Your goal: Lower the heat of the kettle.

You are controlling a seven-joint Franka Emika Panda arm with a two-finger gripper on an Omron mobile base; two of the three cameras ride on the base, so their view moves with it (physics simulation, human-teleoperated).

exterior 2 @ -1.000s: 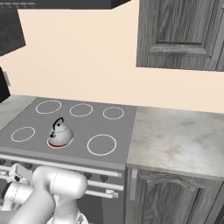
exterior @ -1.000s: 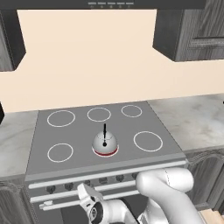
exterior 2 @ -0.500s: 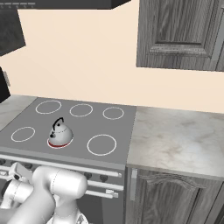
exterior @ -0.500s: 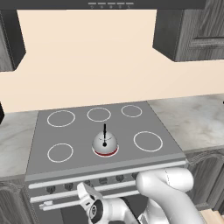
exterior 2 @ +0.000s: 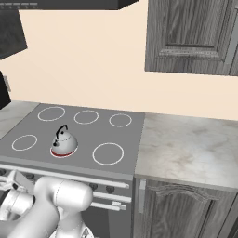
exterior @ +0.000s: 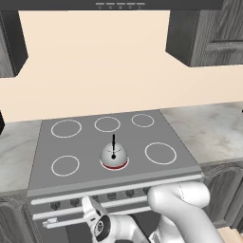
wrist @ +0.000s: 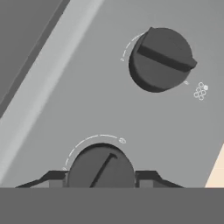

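The stove (exterior: 42, 175) is the landmark here: a grey cooktop with white burner rings, set between marble counters (exterior 2: 186, 148) with dark wood cabinets (exterior 2: 190, 37) above, and a front panel that carries a row of dark knobs. The kettle (exterior: 113, 155) sits on the front middle burner (exterior: 114, 165) of the stove, upright, with a red ring glowing under its base, so by the look of it the heat is on and not yet visibly lowered. The white arm reaches down in front of the stove, below the cooktop edge, and the gripper (exterior: 90, 207) is up against the knob panel to the left of the kettle's burner. In the hand view the nearer knob (wrist: 101, 168) lies right between the two dark finger tips, one tip showing on each side of it; the jaws stand spread around the knob, but whether the pads actually press on it I cannot tell. A second knob (wrist: 161, 59) sits further along the panel, untouched. My judgement is that the approach is done and the grasp is about in place; what is left is closing firmly on the knob, turning it toward a lower setting, and letting go. Whether this knob is the one that governs the kettle's burner cannot be read from the markings.
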